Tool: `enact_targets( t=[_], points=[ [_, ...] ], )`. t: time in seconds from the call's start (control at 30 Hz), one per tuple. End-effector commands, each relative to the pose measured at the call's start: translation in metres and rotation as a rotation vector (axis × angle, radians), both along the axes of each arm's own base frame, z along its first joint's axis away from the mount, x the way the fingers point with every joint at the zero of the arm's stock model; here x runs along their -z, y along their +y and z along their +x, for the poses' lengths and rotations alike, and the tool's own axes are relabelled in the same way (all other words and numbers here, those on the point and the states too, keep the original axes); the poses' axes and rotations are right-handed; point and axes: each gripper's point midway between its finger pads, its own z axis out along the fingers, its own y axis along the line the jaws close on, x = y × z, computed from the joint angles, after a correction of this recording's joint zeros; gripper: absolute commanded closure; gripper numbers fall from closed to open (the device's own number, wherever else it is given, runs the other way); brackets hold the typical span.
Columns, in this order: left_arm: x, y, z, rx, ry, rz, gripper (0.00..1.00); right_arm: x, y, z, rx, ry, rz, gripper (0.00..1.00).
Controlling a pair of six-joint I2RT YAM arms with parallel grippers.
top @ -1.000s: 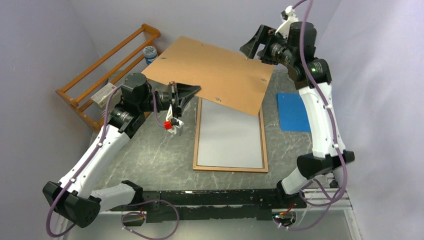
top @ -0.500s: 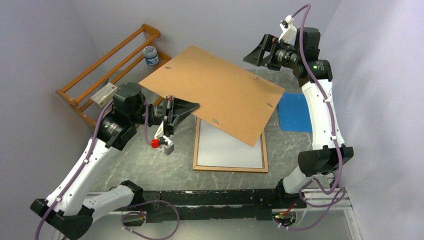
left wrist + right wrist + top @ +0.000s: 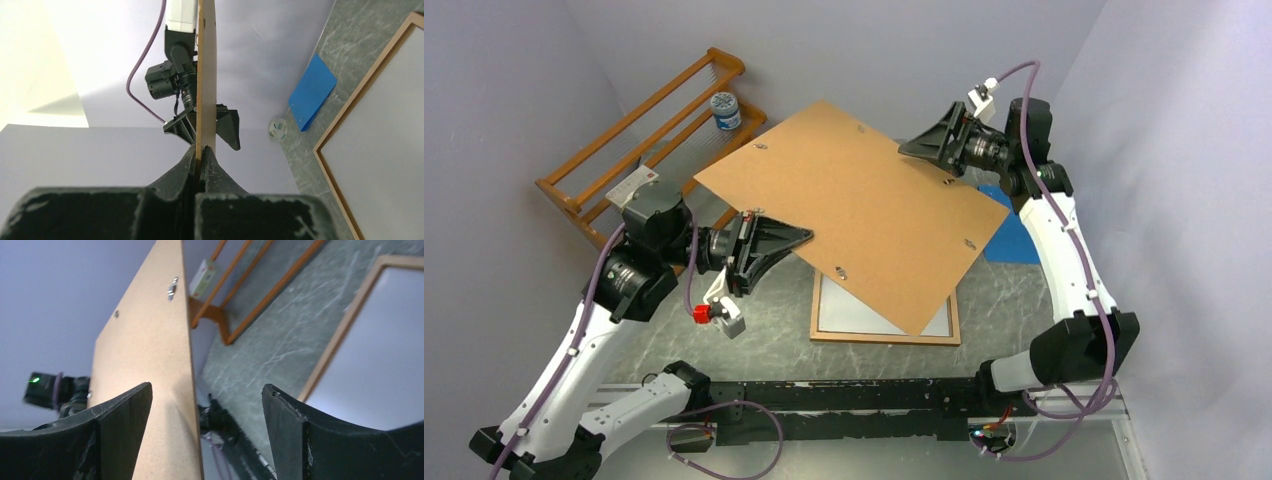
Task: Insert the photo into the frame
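Two wrist cams: left gripper (image 3: 202,151) pinches board (image 3: 206,75), right gripper (image 3: 206,386) agape.

You're looking at a robotics lab cell: the left arm (image 3: 589,335) and right arm (image 3: 1069,250) are bolted to 1 black rail (image 3: 854,398) along the near edge of the bench (image 3: 764,330), and plain grey partition walls (image 3: 504,80) box its other 3 edges.

The backing board (image 3: 854,215) is plain brown. Beneath it, the frame (image 3: 884,338) is light-brown wood; the photo (image 3: 854,318) inside looks blank grey-white, probably its back. Right of the board, a blue sheet (image 3: 1012,245); left, an orange rack (image 3: 727,62). The table (image 3: 774,310) is grey marble, white-veined.
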Motion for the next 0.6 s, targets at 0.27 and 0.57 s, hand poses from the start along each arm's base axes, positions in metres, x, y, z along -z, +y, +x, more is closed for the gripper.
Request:
enact_targets(
  t=[0.27, 0.57],
  points=[
    [-0.029, 0.007, -0.037, 0.121, -0.114, -0.064, 0.97, -0.080, 0.017, -0.090, -0.240, -0.065, 0.351, 0.33],
    [-0.026, 0.008, -0.042, 0.131, -0.022, -0.030, 0.98, -0.086, 0.019, -0.103, -0.294, -0.042, 0.384, 0.69]
  ],
)
